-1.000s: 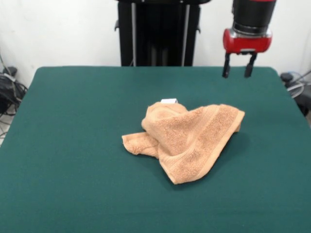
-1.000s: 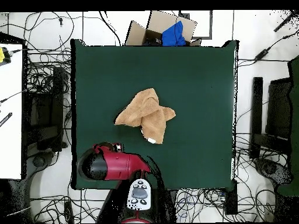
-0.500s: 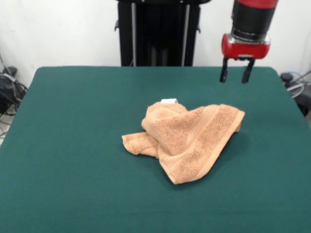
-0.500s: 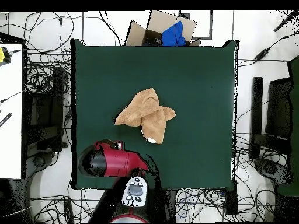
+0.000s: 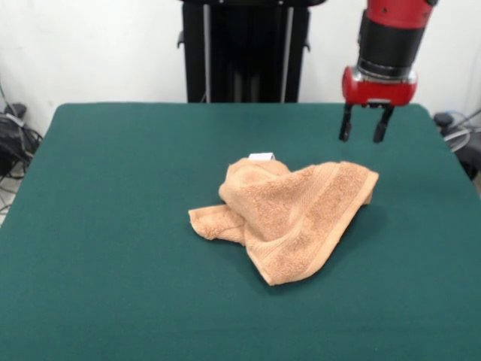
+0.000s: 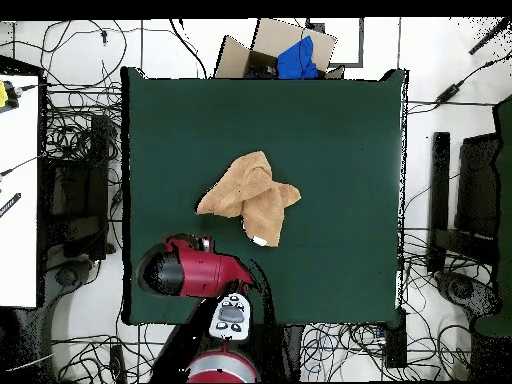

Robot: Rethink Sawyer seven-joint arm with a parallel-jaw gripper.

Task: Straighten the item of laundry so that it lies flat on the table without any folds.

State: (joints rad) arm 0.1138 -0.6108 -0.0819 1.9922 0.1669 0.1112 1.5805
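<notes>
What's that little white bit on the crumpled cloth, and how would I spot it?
Start at the big green table; near its middle lies a crumpled orange-tan towel. At the towel's edge nearest the robot's black pedestal, a small white label tag pokes out. It is the only white spot on the otherwise orange cloth.

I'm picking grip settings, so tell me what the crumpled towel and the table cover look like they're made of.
The towel looks like orange-tan terry cloth: a nubby looped pile, flatter woven bands near its edges, and soft rounded folds. The table seems covered in plain dark green fabric, matte and smooth with no sheen; the exact weave cannot be told.
</notes>
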